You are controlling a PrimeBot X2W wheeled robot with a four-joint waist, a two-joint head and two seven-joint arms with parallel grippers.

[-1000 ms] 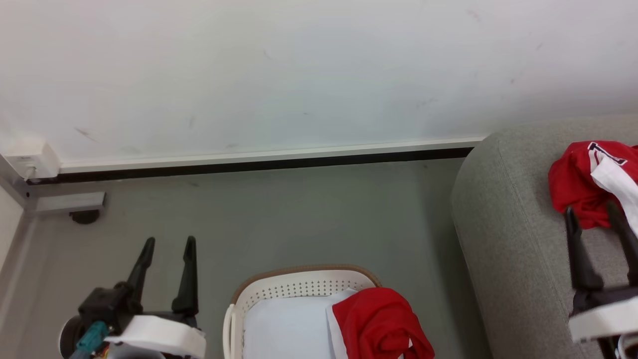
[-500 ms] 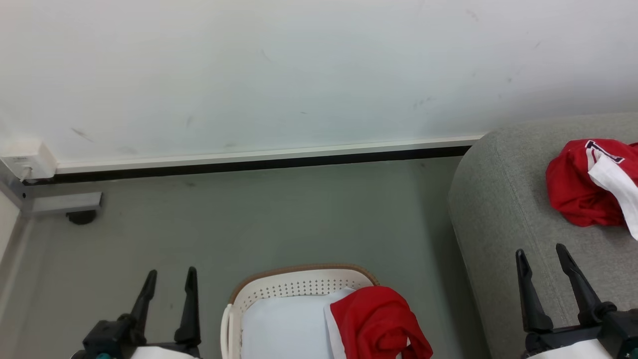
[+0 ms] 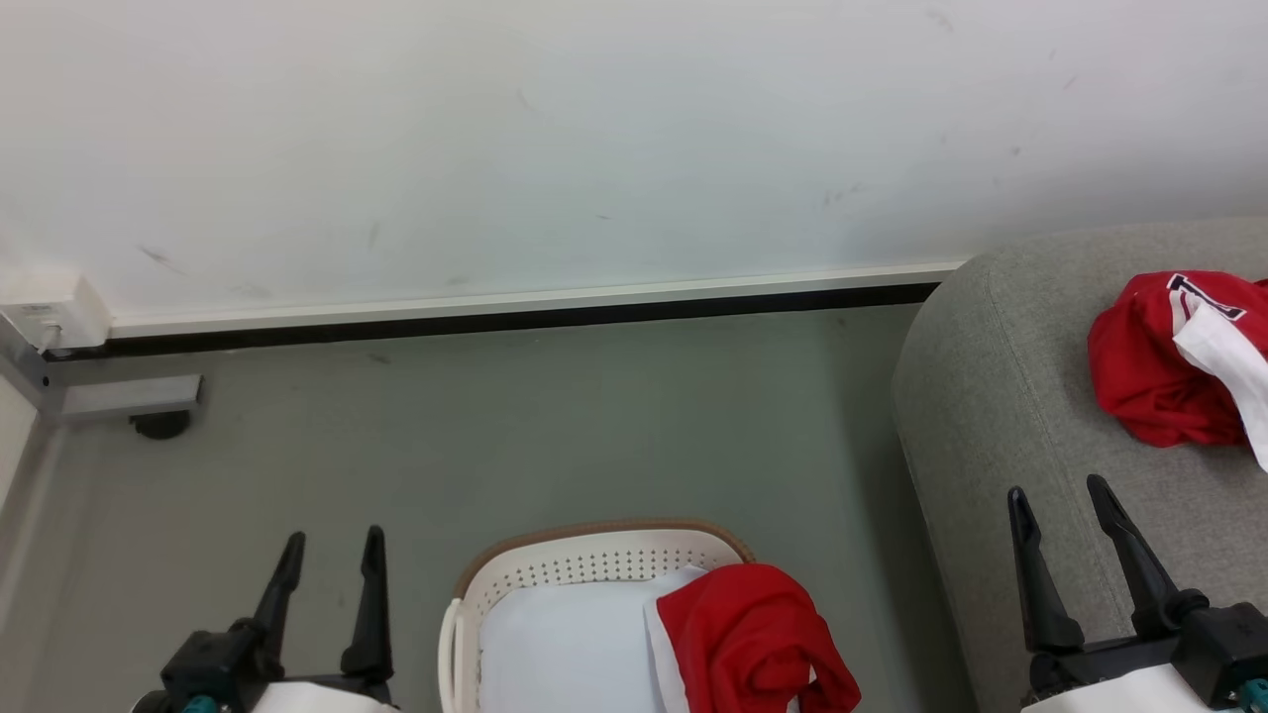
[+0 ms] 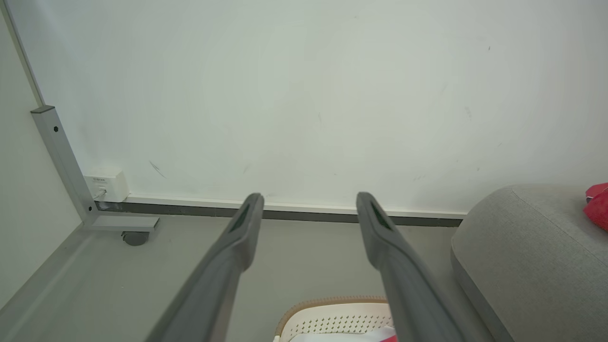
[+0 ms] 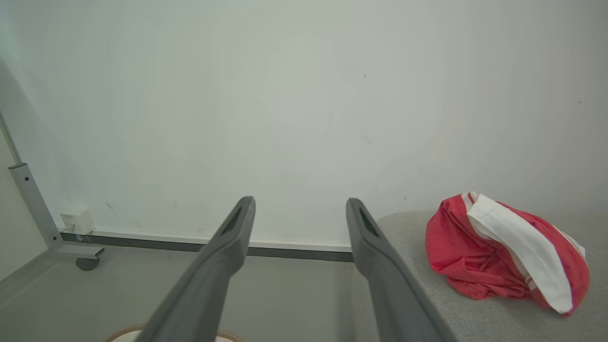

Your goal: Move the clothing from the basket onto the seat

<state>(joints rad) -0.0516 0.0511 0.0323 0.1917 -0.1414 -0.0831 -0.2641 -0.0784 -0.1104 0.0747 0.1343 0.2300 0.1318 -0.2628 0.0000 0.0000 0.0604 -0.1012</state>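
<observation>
A crumpled red and white piece of clothing (image 3: 1174,361) lies on the light grey seat (image 3: 1001,396) at the right. Another red garment (image 3: 748,639) hangs over the right side of the cream basket (image 3: 594,564) with the brown rim, at the bottom centre. My right gripper (image 3: 1060,495) is open and empty over the seat's front part, short of the garment there. My left gripper (image 3: 332,543) is open and empty over the floor, left of the basket. The right wrist view shows the garment (image 5: 503,249) on the seat (image 5: 475,323), right of my fingers (image 5: 228,237).
A white wall with a pale skirting board (image 3: 535,302) closes the far side of the grey floor. A metal frame foot with a caster (image 3: 149,411) and a white socket box (image 3: 50,312) sit at the far left corner.
My right gripper has drawn back from the garment on the seat, toward me and leftward, leaving the garment lying there. My left gripper has sunk a little lower in view.
</observation>
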